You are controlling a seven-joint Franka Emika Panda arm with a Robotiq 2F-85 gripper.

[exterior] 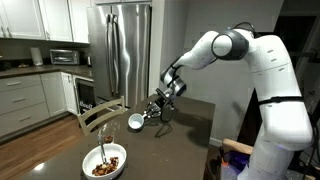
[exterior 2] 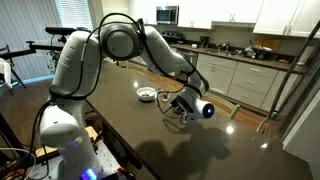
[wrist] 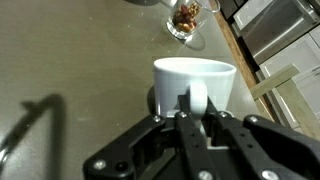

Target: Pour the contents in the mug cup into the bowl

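The bowl (exterior: 105, 163) sits on the table (exterior: 185, 145) near its edge, with the contents (exterior: 104, 168) in it, well apart from the mug cup (exterior: 135, 122) farther along the table.

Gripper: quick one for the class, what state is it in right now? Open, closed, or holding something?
Gripper: closed, holding the mug cup by its handle.

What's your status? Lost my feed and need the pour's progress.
Gripper shut on mug cup handle. Mug cup roughly upright, apart from bowl. Dark bits in bowl. Nothing in the way.
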